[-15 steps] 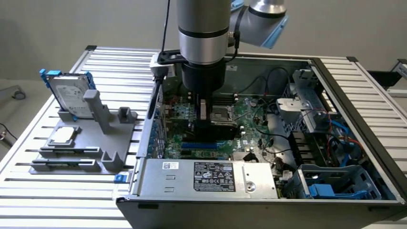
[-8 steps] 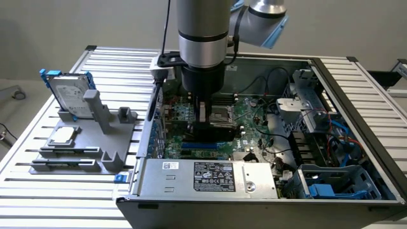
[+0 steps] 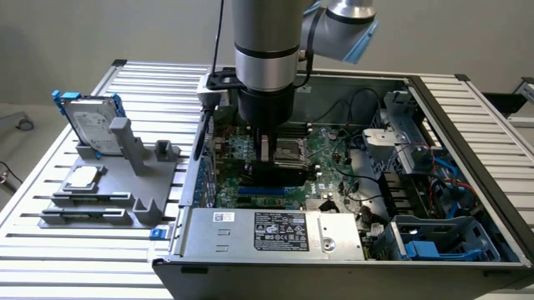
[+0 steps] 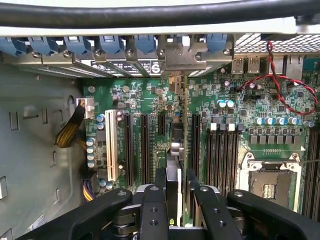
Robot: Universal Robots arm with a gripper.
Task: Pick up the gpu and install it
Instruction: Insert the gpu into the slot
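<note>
Slatted table (image 3: 150,78): computer case (image 3: 334,278), seemingly plastic rack (image 3: 125,187).

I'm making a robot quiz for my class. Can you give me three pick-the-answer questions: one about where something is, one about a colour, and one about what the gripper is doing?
1. Where is the hard drive?
A. inside the case
B. on the grey stand beside the case
C. in the gripper

2. What colour is the motherboard?
A. red
B. green
C. white

3. What is the gripper doing?
A. holding the gpu inside the case
B. hanging empty above the table
C. holding the hard drive

Answers:
1 B: the hard drive stands upright on the stand, outside the case, on the exterior view's left.
2 B: the board is green all over.
3 A: the fingers are closed on the gpu, which stands on edge over the motherboard.
</note>
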